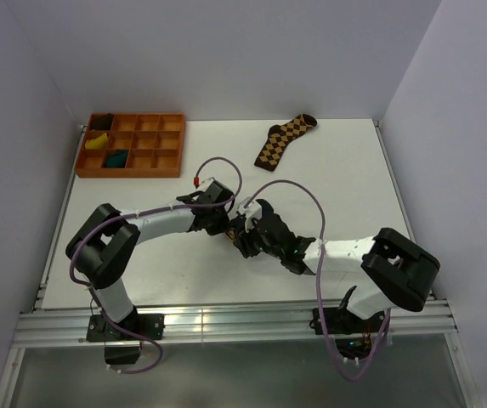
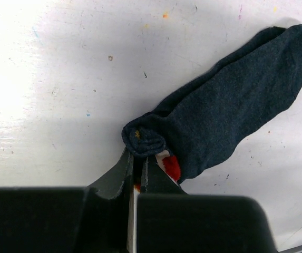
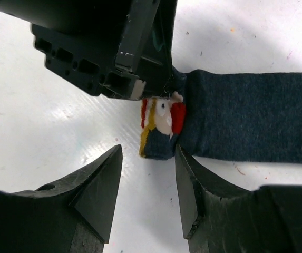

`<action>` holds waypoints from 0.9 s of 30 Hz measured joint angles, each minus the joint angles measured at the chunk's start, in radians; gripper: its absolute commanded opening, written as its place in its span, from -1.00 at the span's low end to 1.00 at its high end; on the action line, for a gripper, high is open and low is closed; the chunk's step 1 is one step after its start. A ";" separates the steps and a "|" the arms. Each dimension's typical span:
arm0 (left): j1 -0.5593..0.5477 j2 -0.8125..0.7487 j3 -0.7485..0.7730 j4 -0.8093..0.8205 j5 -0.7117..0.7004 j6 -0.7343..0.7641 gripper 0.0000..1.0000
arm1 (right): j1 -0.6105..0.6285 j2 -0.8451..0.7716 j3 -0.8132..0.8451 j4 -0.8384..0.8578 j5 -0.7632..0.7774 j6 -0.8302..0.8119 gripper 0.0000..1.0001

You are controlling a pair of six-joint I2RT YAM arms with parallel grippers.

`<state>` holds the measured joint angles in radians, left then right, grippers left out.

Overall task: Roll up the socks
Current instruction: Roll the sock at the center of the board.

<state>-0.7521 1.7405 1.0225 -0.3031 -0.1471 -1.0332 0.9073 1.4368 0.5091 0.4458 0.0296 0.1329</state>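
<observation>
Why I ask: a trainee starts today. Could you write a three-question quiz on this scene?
1. True or false: the left gripper pinches the dark sock at its rolled end.
2. The right gripper is: A open, B shut on the sock, C out of view.
3. What pattern has the far sock, lying apart from both arms?
Key: 1 true; 2 A; 3 brown checks.

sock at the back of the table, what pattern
The sock is brown-and-tan diamonds; top external view.
</observation>
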 measured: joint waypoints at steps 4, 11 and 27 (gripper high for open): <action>0.000 0.008 0.009 -0.003 0.010 0.001 -0.99 | 0.029 0.075 0.030 0.007 0.050 -0.032 0.04; 0.000 0.009 0.010 -0.002 0.019 0.001 -0.99 | 0.087 0.177 0.079 0.001 0.146 -0.072 -0.05; 0.004 0.006 0.000 0.011 0.010 0.004 -0.58 | 0.098 0.231 0.122 -0.005 0.217 -0.057 -1.00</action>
<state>-0.7479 1.7462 1.0222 -0.2916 -0.1368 -1.0290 1.0050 1.6680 0.6315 0.4408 0.2466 0.0761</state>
